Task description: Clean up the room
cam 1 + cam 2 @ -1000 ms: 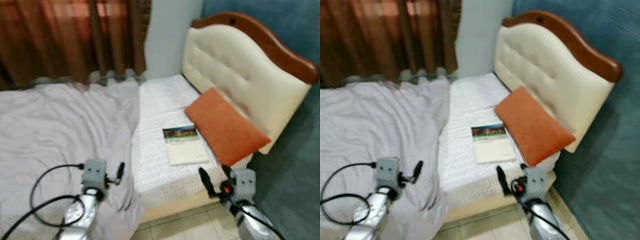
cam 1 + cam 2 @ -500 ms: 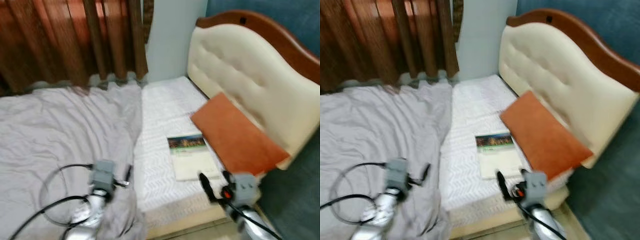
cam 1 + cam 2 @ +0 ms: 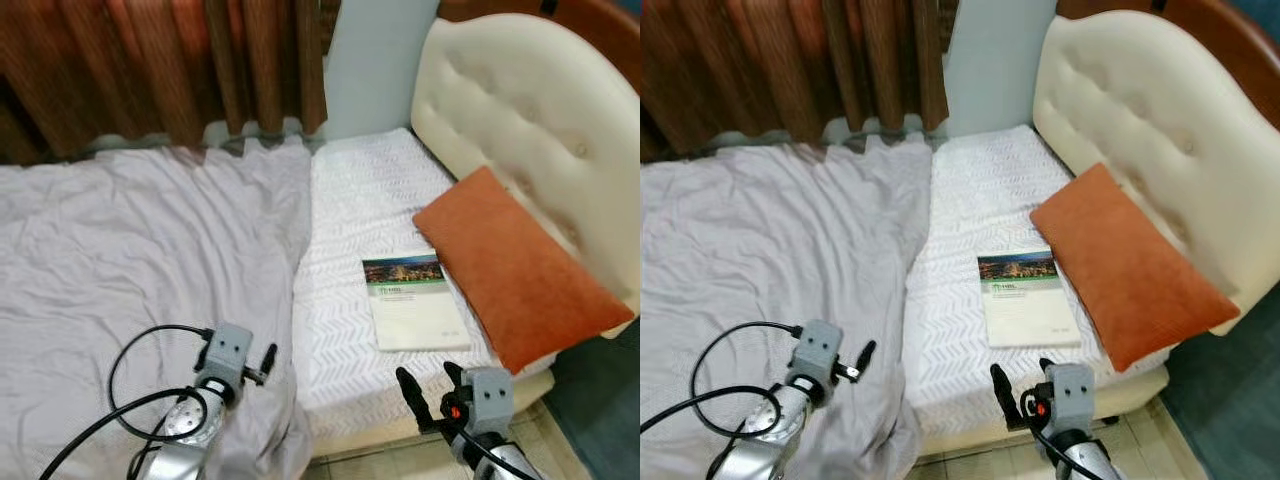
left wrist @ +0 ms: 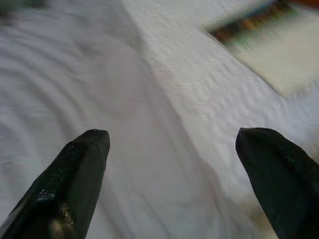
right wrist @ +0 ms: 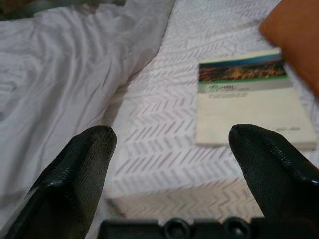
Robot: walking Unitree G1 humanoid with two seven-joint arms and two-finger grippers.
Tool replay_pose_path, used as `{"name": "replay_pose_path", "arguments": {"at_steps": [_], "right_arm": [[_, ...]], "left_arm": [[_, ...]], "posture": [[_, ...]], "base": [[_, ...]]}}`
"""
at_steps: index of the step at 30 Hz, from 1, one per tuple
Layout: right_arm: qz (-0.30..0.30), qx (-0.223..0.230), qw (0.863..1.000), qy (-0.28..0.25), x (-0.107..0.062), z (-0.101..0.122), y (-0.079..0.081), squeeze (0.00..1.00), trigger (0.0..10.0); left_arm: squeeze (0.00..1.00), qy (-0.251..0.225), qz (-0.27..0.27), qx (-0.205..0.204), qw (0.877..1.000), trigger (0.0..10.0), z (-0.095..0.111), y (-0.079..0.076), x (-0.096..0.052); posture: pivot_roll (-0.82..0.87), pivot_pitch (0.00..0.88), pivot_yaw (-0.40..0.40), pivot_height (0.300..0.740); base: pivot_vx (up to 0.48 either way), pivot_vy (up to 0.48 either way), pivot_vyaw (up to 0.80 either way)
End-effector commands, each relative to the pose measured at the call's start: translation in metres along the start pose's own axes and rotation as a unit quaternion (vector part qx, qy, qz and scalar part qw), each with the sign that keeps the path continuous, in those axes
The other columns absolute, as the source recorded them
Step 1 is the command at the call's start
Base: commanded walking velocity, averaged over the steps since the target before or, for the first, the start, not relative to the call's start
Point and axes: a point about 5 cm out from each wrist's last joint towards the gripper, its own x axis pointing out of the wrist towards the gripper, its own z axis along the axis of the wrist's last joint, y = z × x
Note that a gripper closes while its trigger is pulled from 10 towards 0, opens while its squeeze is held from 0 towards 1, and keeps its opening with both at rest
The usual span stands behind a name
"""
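Note:
A book (image 3: 413, 302) with a dark photo strip on its pale cover lies flat on the white mattress (image 3: 365, 200), beside an orange pillow (image 3: 520, 268) that leans on the cream headboard (image 3: 520, 110). A rumpled grey sheet (image 3: 130, 260) covers the bed's left part. My right gripper (image 3: 428, 385) is open and holds nothing, low at the bed's near edge, just short of the book (image 5: 249, 97). My left gripper (image 4: 172, 144) is open over the grey sheet near its border with the mattress, its fingertips (image 3: 268, 353) pointing towards the book.
Brown curtains (image 3: 150, 70) hang behind the bed. A teal wall (image 3: 1225, 400) stands to the right of the headboard. Tiled floor (image 3: 540, 440) shows below the bed's near corner. A black cable (image 3: 130, 385) loops from my left arm over the sheet.
The whole picture has shifted, so the camera has moved; the bed now sits further right and nearer. Both grippers stay open and low at the bed's near edge.

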Motion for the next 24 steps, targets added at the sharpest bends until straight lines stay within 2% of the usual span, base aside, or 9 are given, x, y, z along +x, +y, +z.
{"name": "replay_pose_path", "arguments": {"at_steps": [1,2,5,7,9,11,13,18,24], "right_arm": [[0.0,-0.001,1.0,0.0,-0.002,0.003,0.002,0.0,10.0],[0.002,0.0,1.0,0.002,-0.004,0.003,0.004,0.0,10.0],[0.025,0.005,1.0,0.002,-0.026,0.012,0.02,0.0,10.0],[0.026,0.007,1.0,0.009,-0.027,0.008,0.023,0.0,10.0],[0.03,0.012,0.999,0.019,-0.03,0.003,0.031,0.0,10.0],[0.029,0.026,0.999,0.033,-0.043,0.002,0.045,0.0,10.0],[0.03,0.029,0.999,0.032,-0.048,0.004,0.048,0.0,10.0],[0.02,0.052,0.996,0.067,-0.069,-0.007,0.06,0.0,10.0],[0.038,0.065,0.995,0.069,-0.088,0.006,0.075,0.0,10.0]], "left_arm": [[0.0,0.035,-0.021,0.017,0.999,10.0,-0.011,-0.005,0.002],[0.0,0.053,-0.031,0.027,0.998,10.0,-0.016,-0.006,0.004],[0.0,0.104,-0.021,0.087,0.991,10.0,-0.023,-0.001,0.016],[0.0,0.115,-0.003,0.103,0.988,10.0,-0.024,0.0,0.019],[0.0,0.107,0.045,0.148,0.982,10.0,-0.018,0.007,0.025],[0.0,0.062,0.098,0.187,0.975,10.0,0.006,0.017,0.035],[0.0,0.054,0.105,0.18,0.977,10.0,0.011,0.018,0.036],[0.0,0.095,0.113,0.129,0.981,10.0,0.0,0.02,0.037],[0.0,0.111,0.193,0.085,0.971,10.0,0.0,0.05,0.033]], "posture": [[-0.13,0.17,0.018,0.74],[-0.14,0.181,0.017,0.74],[-0.19,0.354,0.031,0.74],[-0.19,0.354,0.031,0.74],[-0.22,0.427,0.019,0.74],[-0.23,0.527,0.023,0.74],[-0.23,0.55,0.028,0.74],[-0.24,0.592,0.038,0.74],[-0.3,0.617,0.014,0.74]], "base": [[0.0,0.0,0.0],[0.0,0.0,0.0],[0.0,0.0,0.0],[0.0,0.0,0.0],[0.0,0.0,0.0],[0.0,0.0,0.0],[0.0,0.0,0.0],[0.0,0.0,0.0],[0.0,0.0,0.0]]}}
